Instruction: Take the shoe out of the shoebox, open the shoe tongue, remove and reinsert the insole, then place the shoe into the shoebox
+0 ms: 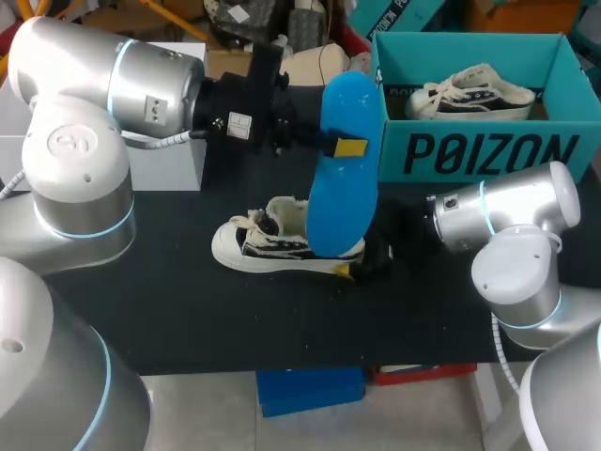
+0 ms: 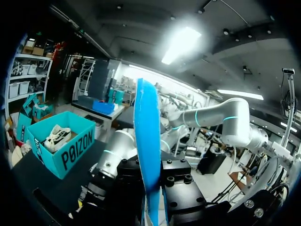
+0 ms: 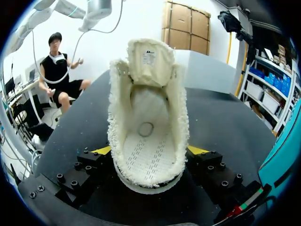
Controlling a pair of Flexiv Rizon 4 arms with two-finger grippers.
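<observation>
Between the fingers of the left gripper (image 2: 151,186) stands the blue insole (image 2: 146,132), clamped on its two faces and held upright over the table (image 1: 169,301). Below it, the right gripper (image 3: 149,157) is open around the heel of the shoe (image 3: 146,108), one yellow tip on each side, and the shoe rests on its sole. The tongue is lifted away and the mouth is open; inside shows the bare stitched bottom, with no insole. I judge that the step in hand is the reinsertion. To do it well, the left arm should tilt the insole so its toe end points into the mouth, slide it forward under the tongue first, then press the heel part flat, while the right gripper stays around the heel. The teal shoebox (image 1: 488,150), with a second shoe (image 1: 474,94) in it, stands behind, apart from the work.
</observation>
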